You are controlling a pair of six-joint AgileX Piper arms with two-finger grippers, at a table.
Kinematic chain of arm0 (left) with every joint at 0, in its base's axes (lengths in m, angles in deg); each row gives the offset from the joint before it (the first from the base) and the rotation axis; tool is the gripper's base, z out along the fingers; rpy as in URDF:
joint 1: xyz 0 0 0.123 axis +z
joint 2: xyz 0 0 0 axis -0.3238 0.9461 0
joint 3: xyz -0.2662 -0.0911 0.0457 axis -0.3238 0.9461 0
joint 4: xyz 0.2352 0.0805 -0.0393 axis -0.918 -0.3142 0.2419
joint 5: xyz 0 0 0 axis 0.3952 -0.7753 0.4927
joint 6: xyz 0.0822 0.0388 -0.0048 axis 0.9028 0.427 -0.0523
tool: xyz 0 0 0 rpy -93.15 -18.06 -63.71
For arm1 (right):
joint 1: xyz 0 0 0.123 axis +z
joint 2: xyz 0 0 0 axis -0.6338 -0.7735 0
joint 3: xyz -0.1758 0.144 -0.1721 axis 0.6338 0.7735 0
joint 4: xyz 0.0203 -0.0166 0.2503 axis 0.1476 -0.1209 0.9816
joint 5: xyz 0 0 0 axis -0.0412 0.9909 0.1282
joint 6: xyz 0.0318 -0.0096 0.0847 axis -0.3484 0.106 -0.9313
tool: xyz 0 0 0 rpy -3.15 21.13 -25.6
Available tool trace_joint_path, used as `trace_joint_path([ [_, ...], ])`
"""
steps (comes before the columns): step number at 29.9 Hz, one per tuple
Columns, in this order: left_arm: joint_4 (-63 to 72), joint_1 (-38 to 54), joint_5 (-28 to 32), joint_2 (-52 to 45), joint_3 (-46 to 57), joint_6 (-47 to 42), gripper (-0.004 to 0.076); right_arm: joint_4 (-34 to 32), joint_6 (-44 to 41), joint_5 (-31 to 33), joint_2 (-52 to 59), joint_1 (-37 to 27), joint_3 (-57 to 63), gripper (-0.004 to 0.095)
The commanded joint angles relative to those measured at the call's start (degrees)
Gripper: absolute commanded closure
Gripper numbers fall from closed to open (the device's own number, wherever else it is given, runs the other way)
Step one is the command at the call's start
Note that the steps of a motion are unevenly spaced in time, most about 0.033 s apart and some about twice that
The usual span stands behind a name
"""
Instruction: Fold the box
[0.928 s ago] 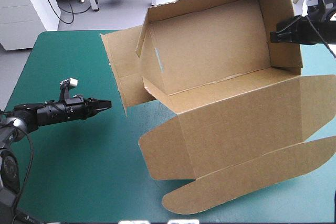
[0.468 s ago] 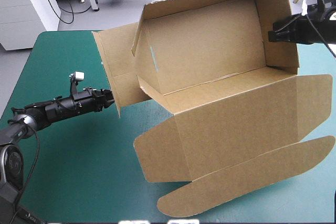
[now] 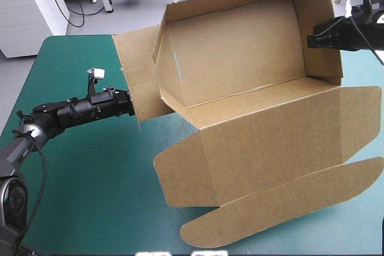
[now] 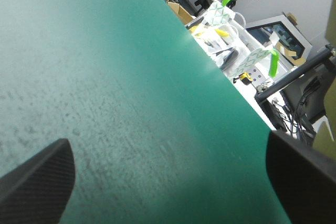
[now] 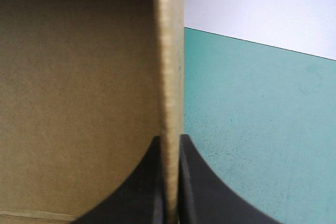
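Your table (image 3: 78, 178), under its teal-green cover, fills most of the high view, and the box (image 3: 240, 58) takes up its middle and right side. The brown board stands as an open tray tipped up, so you look straight into its hollow. The long rear wall is uppermost, and the tray's top edge shows against the floor beyond the table's far edge. From the tray's lower long edge the lid (image 3: 270, 142) spreads out flat toward the near edge. It has a rounded ear at each end and a long rounded tuck flap (image 3: 282, 208) along its nearest side. At the tray's left end a loose side flap (image 3: 135, 70) sticks out over the cover. The right end wall (image 3: 321, 28) stands raised. Your right gripper (image 3: 312, 41) comes in from the table's right side and is clamped on that wall. In the right wrist view the black fingers (image 5: 197, 182) are pressed together with only the thin edge of the board between them. Your left gripper (image 3: 131, 107) reaches in low from the left, its tip right at the outer left edge of the loose side flap. You cannot tell from above whether it touches the board. In the left wrist view its fingers (image 4: 42, 182) stand wide apart, with only teal-green cover between them.
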Motion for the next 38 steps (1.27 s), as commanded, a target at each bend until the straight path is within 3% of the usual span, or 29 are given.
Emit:
trace_joint_path([
  [1, 4.5, -0.8, -8.2, -5.3, -3.9, -2.5, 0.0, 0.9, -1.0, -2.4, 1.5, -0.5, -1.6, 0.0927],
  [9, 4.7, -0.8, -8.2, -11.8, -8.9, -6.8, 0.0, -0.5, -1.9, -2.5, -0.5, 1.3, -1.6, 0.0927],
  [29, 6.2, -8.2, -7.6, -14.4, -12.6, -7.7, 0.0, -23.1, -16.7, -17.2, -2.0, 22.0, -1.6, 0.0919],
  [33, 3.8, -8.2, -2.9, -14.4, -13.8, -8.1, 0.0, -25.8, -19.0, -19.5, -2.0, 23.7, -1.6, 0.092],
  [38, -7.6, -9.0, 10.5, -14.4, -20.0, -17.5, 0.0, -31.0, -23.4, -22.6, -2.0, 25.6, -1.6, 0.0919],
])
